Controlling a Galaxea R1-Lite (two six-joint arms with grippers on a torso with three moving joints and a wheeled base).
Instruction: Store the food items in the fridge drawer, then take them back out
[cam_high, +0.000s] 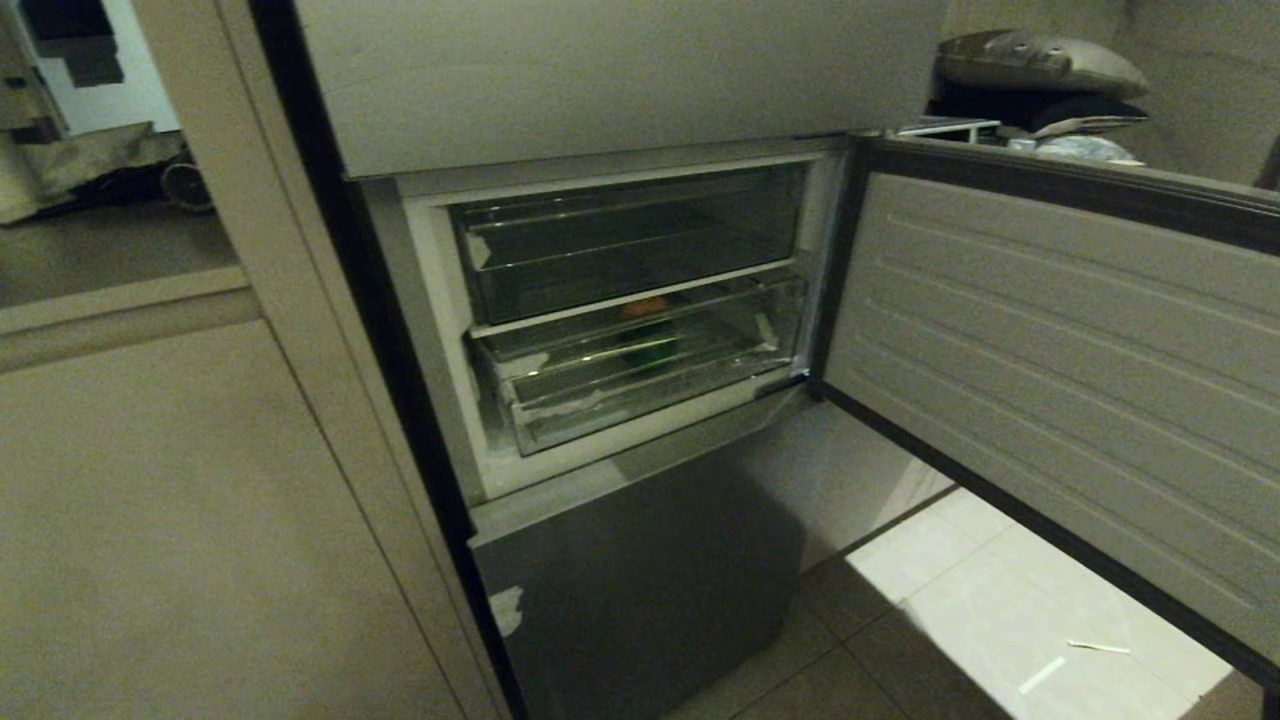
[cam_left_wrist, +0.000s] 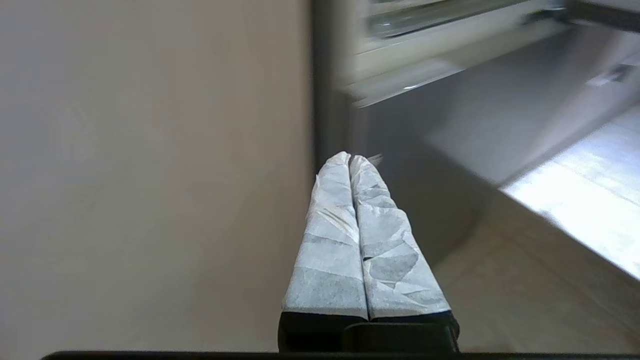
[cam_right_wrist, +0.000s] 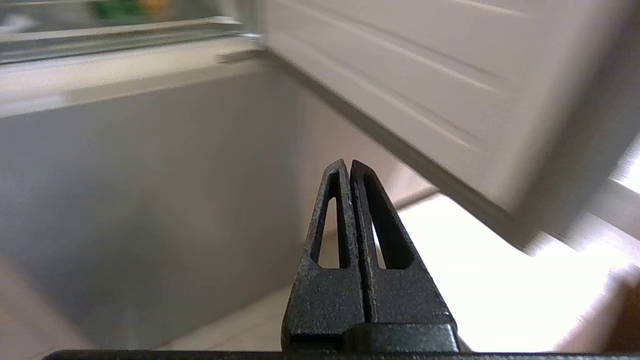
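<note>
A fridge stands with its middle door (cam_high: 1060, 370) swung wide to the right, seen from the head camera, its ribbed white inner lining facing the room. Inside the open compartment sit two clear bins, one above the other. The lower one, the fridge drawer (cam_high: 640, 375), bears whitish tape scraps along its front edge and holds an orange-tan food item (cam_high: 645, 307) toward the back, with something green (cam_high: 648, 350) just before it. The upper bin (cam_high: 630, 245) looks bare. Below, a grey steel door front (cam_high: 640, 590) is shut, a pale scrap stuck near its left edge. Beige cabinet panels (cam_high: 200, 520) fill the left of the scene; pale floor tiles (cam_high: 1000, 620) catch bright light at lower right, with two small white slips lying on them. Neither arm shows here.

From the left wrist, the left gripper (cam_left_wrist: 350, 159) hangs low before the fridge, its white-taped fingers (cam_left_wrist: 330, 240) pressed together and holding nothing. The beige panel lies to one side, the grey door front and the sunlit floor beyond.

From the right wrist, the right gripper (cam_right_wrist: 348, 165) points at the grey lower front, its black fingers (cam_right_wrist: 325, 280) together and empty. The open door and drawer edge sit above it, blurred, a smear of green and orange visible through the clear plastic.
</note>
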